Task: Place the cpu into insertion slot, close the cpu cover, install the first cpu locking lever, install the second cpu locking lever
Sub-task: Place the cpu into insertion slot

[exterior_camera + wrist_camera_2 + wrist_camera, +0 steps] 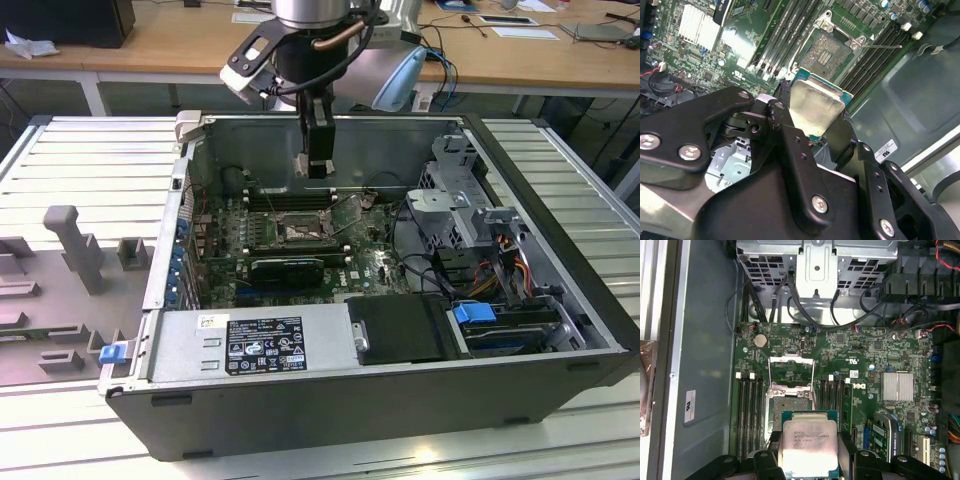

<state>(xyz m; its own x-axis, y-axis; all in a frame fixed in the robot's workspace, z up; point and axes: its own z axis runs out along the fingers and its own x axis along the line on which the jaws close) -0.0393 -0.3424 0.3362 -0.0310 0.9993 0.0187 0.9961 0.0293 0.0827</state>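
I read the gripper [318, 165] as hanging inside the open computer case [400, 400], above the green circuit board [365, 262]. In both wrist views its two black fingers [782, 107] are closed partway onto opposite edges of the cpu [817, 107], which sits clamped between them with its pale metal face exposed [807, 447]. The cpu is held clear of the board and is not seated. The insertion slot [788, 407] lies on the board with its tan pin field uncovered [826, 52]. I see the cpu cover [791, 359] swung up and open at the slot's far edge in the first wrist view. Long black memory slots [747, 410] run along both sides of the insertion slot.
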